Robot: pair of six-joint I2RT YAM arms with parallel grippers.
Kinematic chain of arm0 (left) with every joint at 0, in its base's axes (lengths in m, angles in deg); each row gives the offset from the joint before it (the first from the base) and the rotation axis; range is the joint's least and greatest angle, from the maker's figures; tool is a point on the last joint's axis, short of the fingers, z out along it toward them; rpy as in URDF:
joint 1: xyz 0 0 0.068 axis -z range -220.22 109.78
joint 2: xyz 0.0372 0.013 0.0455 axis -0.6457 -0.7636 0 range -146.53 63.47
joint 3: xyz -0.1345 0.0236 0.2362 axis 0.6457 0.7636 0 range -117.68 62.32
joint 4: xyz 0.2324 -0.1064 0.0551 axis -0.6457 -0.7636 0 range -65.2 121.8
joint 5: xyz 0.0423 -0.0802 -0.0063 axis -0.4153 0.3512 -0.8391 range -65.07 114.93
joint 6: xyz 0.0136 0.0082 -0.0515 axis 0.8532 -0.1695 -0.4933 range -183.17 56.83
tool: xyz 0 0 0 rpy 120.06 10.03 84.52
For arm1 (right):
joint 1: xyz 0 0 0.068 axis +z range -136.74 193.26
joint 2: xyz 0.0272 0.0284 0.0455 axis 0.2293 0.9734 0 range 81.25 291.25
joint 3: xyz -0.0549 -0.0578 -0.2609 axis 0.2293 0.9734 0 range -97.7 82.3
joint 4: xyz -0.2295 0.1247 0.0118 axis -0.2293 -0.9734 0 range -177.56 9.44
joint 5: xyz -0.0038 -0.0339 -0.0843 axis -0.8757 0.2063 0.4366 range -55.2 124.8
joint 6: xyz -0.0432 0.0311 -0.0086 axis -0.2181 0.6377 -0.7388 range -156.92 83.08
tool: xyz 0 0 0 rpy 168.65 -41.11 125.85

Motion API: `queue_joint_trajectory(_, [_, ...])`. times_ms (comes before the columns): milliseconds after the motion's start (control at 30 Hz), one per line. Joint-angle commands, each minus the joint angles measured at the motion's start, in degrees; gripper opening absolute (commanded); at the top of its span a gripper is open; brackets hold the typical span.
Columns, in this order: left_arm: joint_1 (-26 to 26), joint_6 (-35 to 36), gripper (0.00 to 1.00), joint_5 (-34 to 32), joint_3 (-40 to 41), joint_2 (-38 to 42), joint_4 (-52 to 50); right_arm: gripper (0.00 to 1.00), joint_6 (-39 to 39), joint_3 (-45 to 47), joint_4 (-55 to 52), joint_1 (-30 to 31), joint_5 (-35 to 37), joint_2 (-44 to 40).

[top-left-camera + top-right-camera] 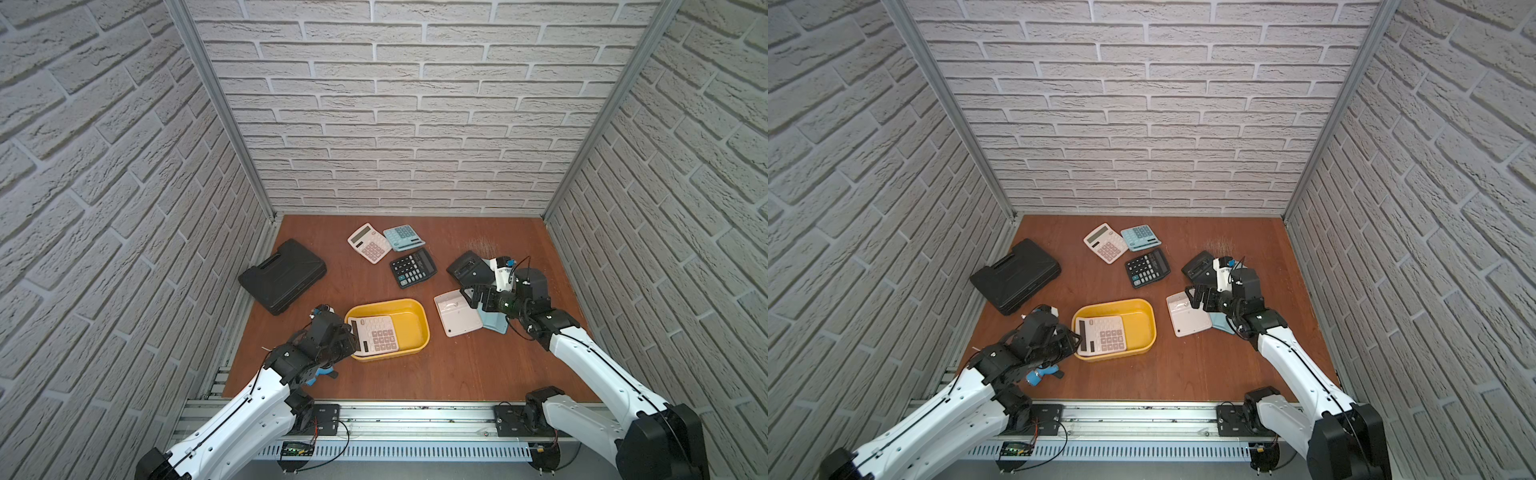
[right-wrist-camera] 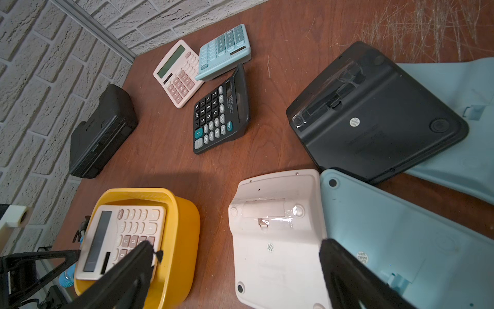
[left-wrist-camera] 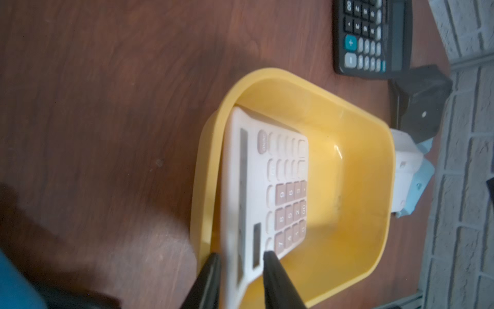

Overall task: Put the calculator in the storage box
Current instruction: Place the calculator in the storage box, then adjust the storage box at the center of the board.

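The job is almost done. The calculator (image 1: 374, 334), white with pink keys, is inside the storage box (image 1: 411, 320), the yellow one near the front of the table (image 1: 415, 378). It does not lie flat. Its key end is down on the box floor, and its screen end seems to lean up on the wall by the left arm. The left pincer (image 3: 242, 263) has a finger on each side of that raised end. The wrist picture is blurry there, so I cannot tell if it squeezes the calculator or just sits loose around it. What is left, I think, is to let go, pull the pincer out and let the calculator drop flat. The right pincer (image 2: 235, 242) is spread wide and holds nothing. It hangs over a white calculator (image 2: 275, 240) that lies face down. In both top views the left arm covers its own pincer. A blue thing (image 1: 325, 371) under the left arm is too hidden to name. A pale blue calculator (image 1: 496, 324) is partly hidden under the right arm.
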Motion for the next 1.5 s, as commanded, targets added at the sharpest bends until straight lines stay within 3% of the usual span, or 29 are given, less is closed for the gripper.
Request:
queue_joint_trajectory(0, [0.3,0.4,0.39,-2.5,-2.4,-0.1,-2.5,1.0,-0.1,-1.6,1.1,0.8,0.2,0.2])
queue_joint_trajectory(167, [0.3,0.7,0.45,-4.1,-2.8,0.6,-3.3,1.0,-0.1,-1.6,1.2,1.0,0.2,0.3])
queue_joint_trajectory(333, [0.3,2.7,0.6,-7.9,-5.9,-0.1,-6.8,1.0,-0.3,-1.9,1.3,1.4,-0.3,1.4])
queue_joint_trajectory(433, [0.3,4.7,0.72,-10.0,-8.3,-1.4,-8.6,1.0,-0.4,-2.1,1.2,1.8,-0.4,2.1])
queue_joint_trajectory(500, [0.2,5.6,0.88,-11.4,-8.9,-2.3,-8.7,1.0,-0.6,-2.6,0.8,2.1,-0.1,2.7])
queue_joint_trajectory(600, [-1.6,7.1,0.96,-8.5,-8.0,-6.5,-5.4,1.0,-0.6,-3.0,-0.1,2.2,0.8,3.9])
queue_joint_trajectory(767, [-4.9,8.7,0.98,0.6,-5.9,-12.3,4.5,1.0,-0.5,-4.3,-2.7,2.2,2.5,7.0])
queue_joint_trajectory(1033, [-9.0,9.5,0.98,9.1,-5.0,-19.9,15.9,1.0,1.8,-6.2,-6.1,2.0,2.2,12.5])
queue_joint_trajectory(1467, [-12.6,13.5,0.98,12.3,-11.6,-31.2,21.9,1.0,3.2,-3.7,-9.7,-0.6,0.5,12.6])
